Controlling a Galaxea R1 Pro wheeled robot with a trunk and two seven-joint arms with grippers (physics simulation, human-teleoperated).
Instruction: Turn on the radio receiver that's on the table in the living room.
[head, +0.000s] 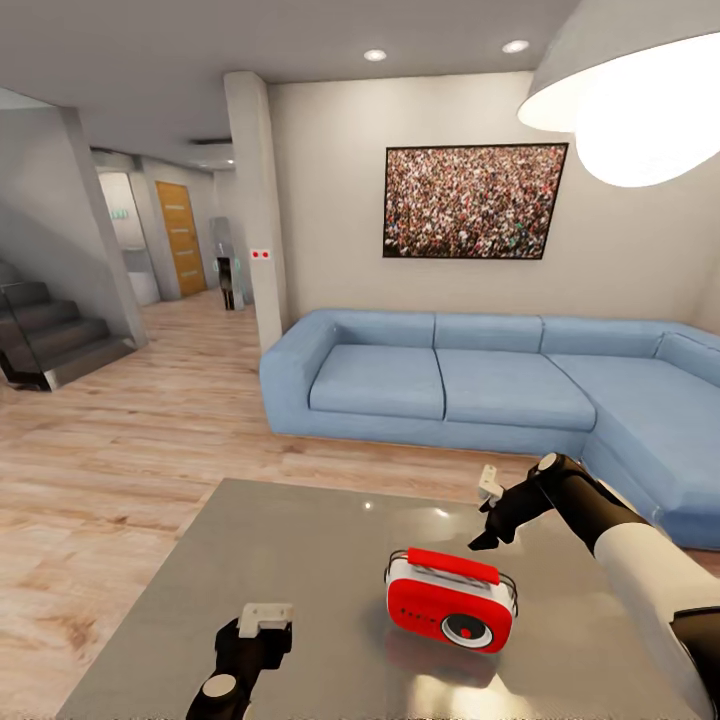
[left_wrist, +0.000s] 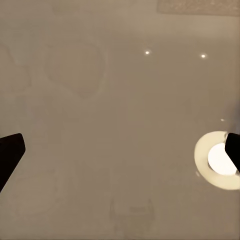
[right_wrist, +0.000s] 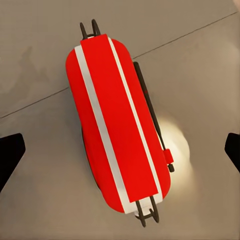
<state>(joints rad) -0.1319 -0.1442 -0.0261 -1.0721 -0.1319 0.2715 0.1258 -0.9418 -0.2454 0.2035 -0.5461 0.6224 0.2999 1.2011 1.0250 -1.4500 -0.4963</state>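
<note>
From the head view we see the radio receiver upright on the glossy grey counter, our right end effector hovering just behind it, the left end effector idling apart.

In the left wrist view, spread fingers frame bare counter.

In the right wrist view, spread fingers straddle the radio's top, presumably lining up its switch. A blue sofa lines the room.

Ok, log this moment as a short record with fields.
room: living room, blue sofa, picture on the wall
table: glossy grey top
radio: red, upright on the table, dial facing the camera
right gripper: open, above the radio, apart from it
left gripper: open, over bare tabletop
contact: none seen
</note>
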